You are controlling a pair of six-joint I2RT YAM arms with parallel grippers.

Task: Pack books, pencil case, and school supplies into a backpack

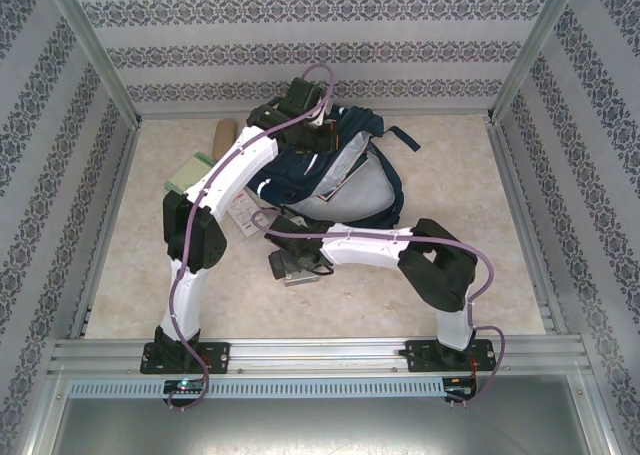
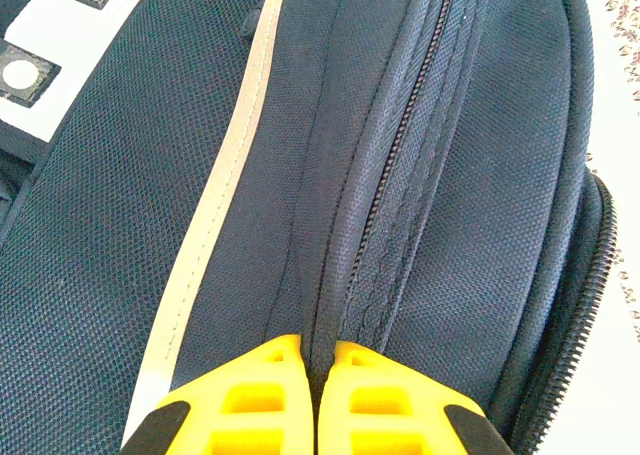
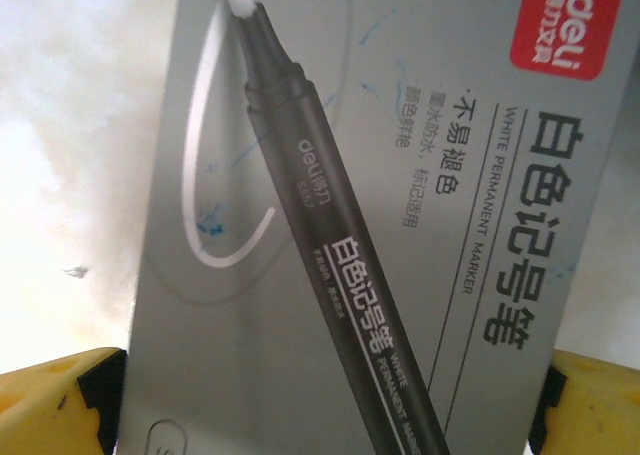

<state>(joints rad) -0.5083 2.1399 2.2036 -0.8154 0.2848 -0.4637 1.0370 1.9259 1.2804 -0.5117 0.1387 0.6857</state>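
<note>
At far centre, the backpack (image 1: 350, 180) lies open, with the left gripper (image 2: 318, 360) jaws clamped on its fabric. The right gripper (image 3: 325, 360) jaws stand apart astride a marker box (image 3: 400, 225). A pad (image 1: 192, 173) lies on the bench (image 1: 450, 275); packing is unfinished.

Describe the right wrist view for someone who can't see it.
A grey box with a red logo, picturing a white permanent marker, lies on a table. The right gripper has its yellow fingers wide apart, either side of it.

Far centre: backpack (image 1: 345, 165) blocking. Far left: pale green pad (image 1: 188, 172) crowding. Right half of surface (image 1: 480, 240) lying open.
</note>
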